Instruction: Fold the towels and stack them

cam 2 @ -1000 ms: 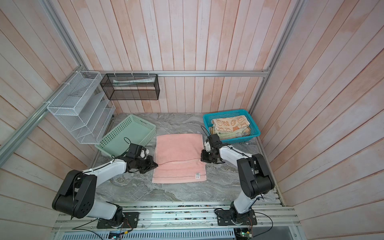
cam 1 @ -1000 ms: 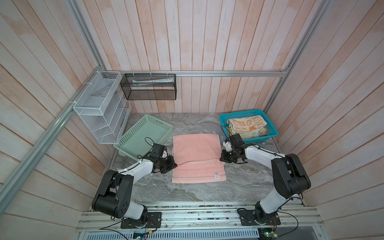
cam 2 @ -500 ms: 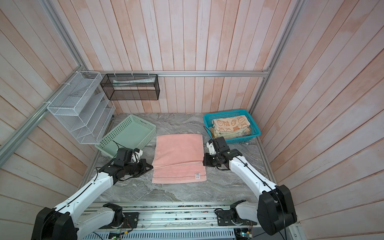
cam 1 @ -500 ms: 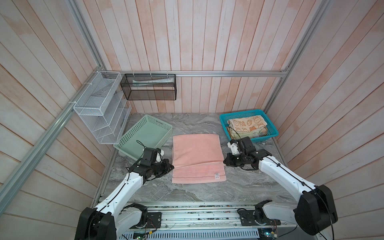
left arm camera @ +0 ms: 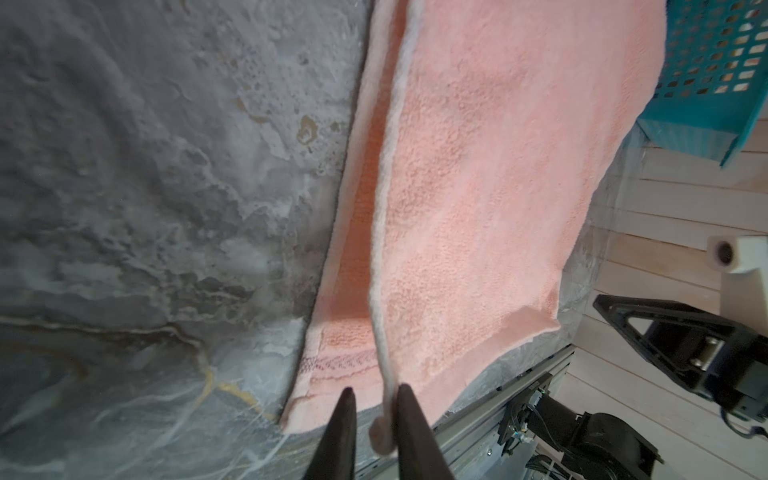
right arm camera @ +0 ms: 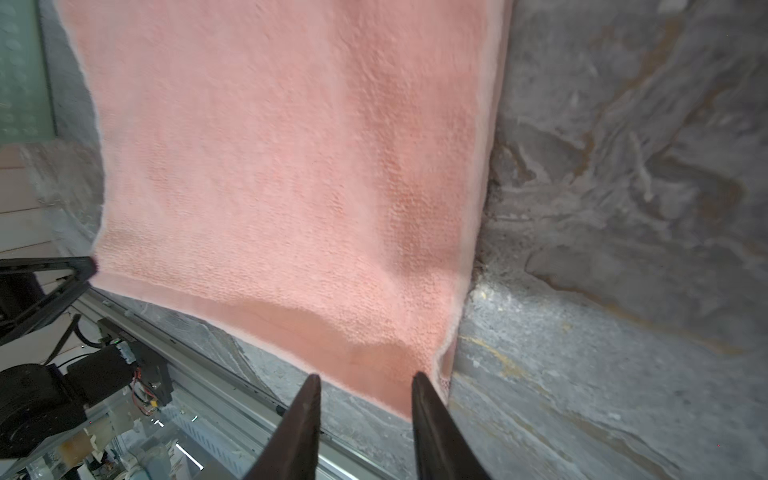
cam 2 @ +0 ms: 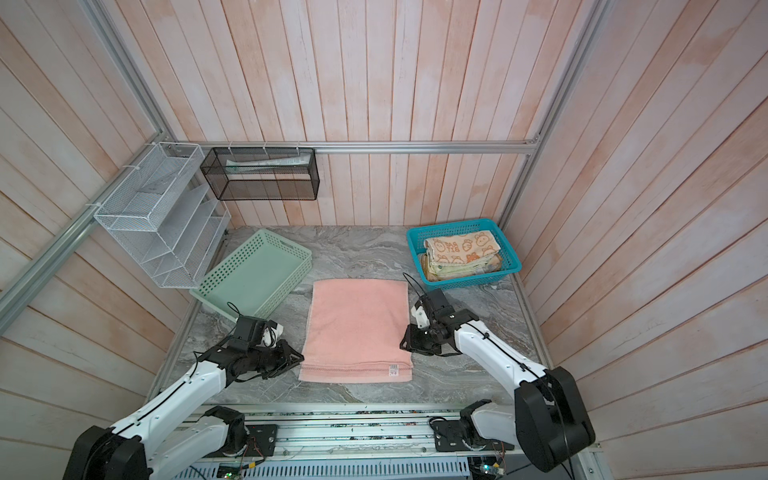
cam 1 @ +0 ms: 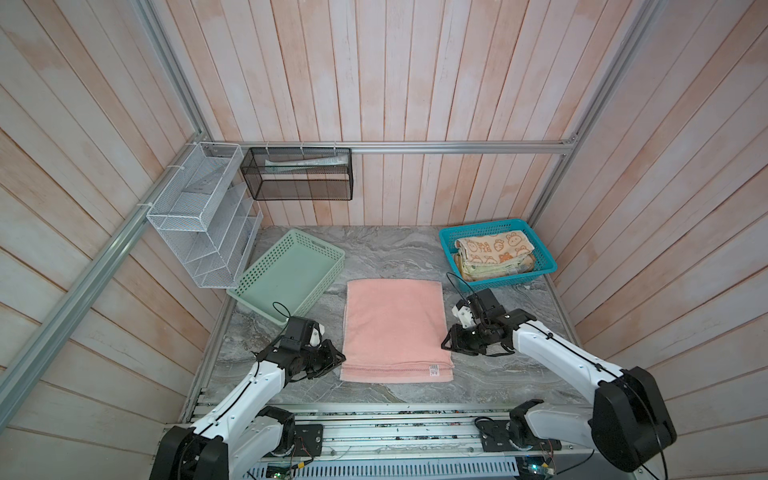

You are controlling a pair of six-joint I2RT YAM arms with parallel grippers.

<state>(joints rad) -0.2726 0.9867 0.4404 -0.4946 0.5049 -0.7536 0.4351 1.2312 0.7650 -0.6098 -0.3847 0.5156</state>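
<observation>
- Marbled grey bench [cam 1: 395, 253] inside plank walls: in both top views the pink towel [cam 1: 395, 328] lies flat and doubled over at the middle, its near end close to the front edge. A bunny towel [cam 1: 492, 247] tops a folded stack in the teal basket [cam 1: 498, 284] at the back right corner.
- Also in both top views, the left pincer [cam 2: 297, 357] sits at the pink towel's front left corner and the right pincer [cam 2: 403, 343] at its right edge, both low.
- Left wrist view: jaws a little apart, and the top layer's hem [left arm camera: 382, 249] lies loose between them, not pinched.
- Right wrist view: jaws apart, with the front right corner just ahead of the tips, unheld.
- Judgement: the terry is light, limp and grippy, so it will sag and drag. Pinch both layers at the two front corners and lift evenly.
</observation>
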